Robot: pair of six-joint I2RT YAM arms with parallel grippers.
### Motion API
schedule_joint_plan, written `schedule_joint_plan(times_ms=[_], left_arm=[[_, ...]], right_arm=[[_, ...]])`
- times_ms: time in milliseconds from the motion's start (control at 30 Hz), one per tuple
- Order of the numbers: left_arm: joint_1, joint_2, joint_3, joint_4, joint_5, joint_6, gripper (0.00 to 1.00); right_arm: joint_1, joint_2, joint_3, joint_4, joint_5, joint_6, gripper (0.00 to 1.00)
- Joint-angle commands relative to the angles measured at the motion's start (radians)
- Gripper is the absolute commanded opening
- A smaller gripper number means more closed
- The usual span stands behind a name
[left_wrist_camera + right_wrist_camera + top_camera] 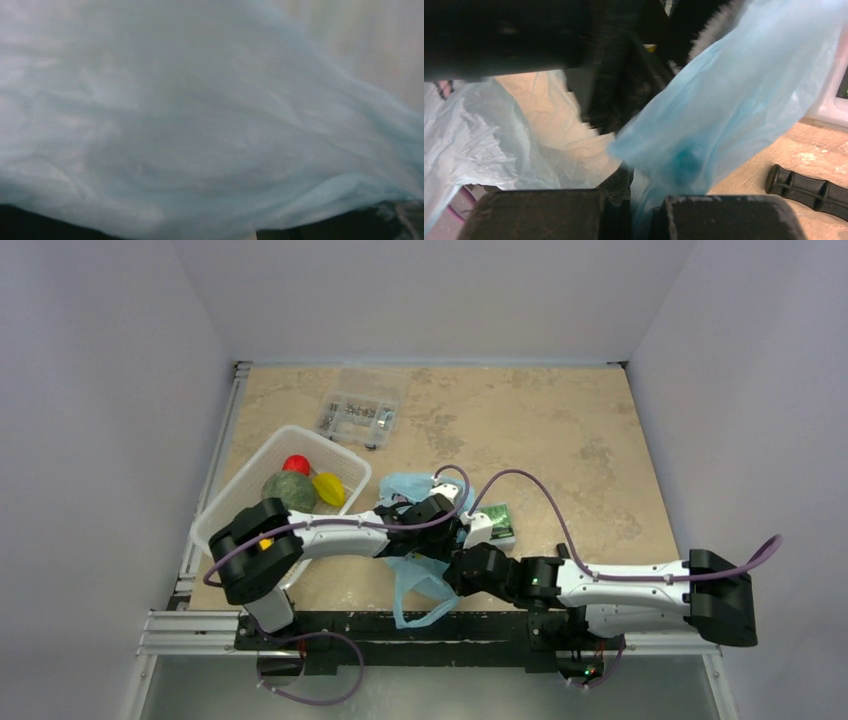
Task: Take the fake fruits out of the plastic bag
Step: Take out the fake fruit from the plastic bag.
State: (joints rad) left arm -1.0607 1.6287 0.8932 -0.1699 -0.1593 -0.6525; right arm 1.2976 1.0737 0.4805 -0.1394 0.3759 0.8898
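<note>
Pale walls close in a beige marbled table (560, 430), and we read it from the near edge outward. Nearest us, the plastic bag (418, 580) lies with its long axis running near to far. One loop handle points back toward the arm bases, on the near side of the right pincer (462, 562). The crumpled other end bunches up just beyond the left pincer (450, 523). Both pincers meet over the bag's middle, the left one just beyond the right.

From above we cannot make out either grip. The right wrist view does show one: the right pincer (634, 212) has its two fingers (539, 215) pressed together on a twisted strip of the plastic bag (724, 100). The strip rises from them up and to the right. That view also shows a black ribbed bar (809, 192) lying on the table to the right of the pincer, which we cannot pick out from above. In the left wrist view the plastic bag (200, 110) fills everything as pale film, so we cannot tell whether the left pincer is spread or closed.

Just to the right of the left pincer sits a small green-topped item (497, 520). Well off to its left, a white mesh basket (240, 476) holds at least four fake fruits (289, 491): dark green, red, yellow and a yellow-orange one partly hidden by the left arm. Farthest out, beyond both pincers, lies a clear compartment box (362, 408).
</note>
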Motion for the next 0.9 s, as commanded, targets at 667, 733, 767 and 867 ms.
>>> schedule_joint_plan(times_ms=[667, 733, 767, 867], left_arm=[[0.098, -0.305, -0.033, -0.165, 0.018, 0.031, 0.09], [0.131, -0.338, -0.034, -0.174, 0.052, 0.027, 0.08], [0.144, -0.359, -0.034, -0.178, 0.068, 0.024, 0.07], [0.166, -0.407, -0.031, -0.196, 0.104, 0.019, 0.0]], right_arm=[[0.006, 0.051, -0.036, 0.106, -0.036, 0.008, 0.0], [0.006, 0.083, -0.027, 0.122, -0.044, 0.006, 0.0], [0.006, 0.099, -0.022, 0.125, -0.044, 0.007, 0.0], [0.006, 0.11, -0.006, 0.1, -0.032, 0.02, 0.0]])
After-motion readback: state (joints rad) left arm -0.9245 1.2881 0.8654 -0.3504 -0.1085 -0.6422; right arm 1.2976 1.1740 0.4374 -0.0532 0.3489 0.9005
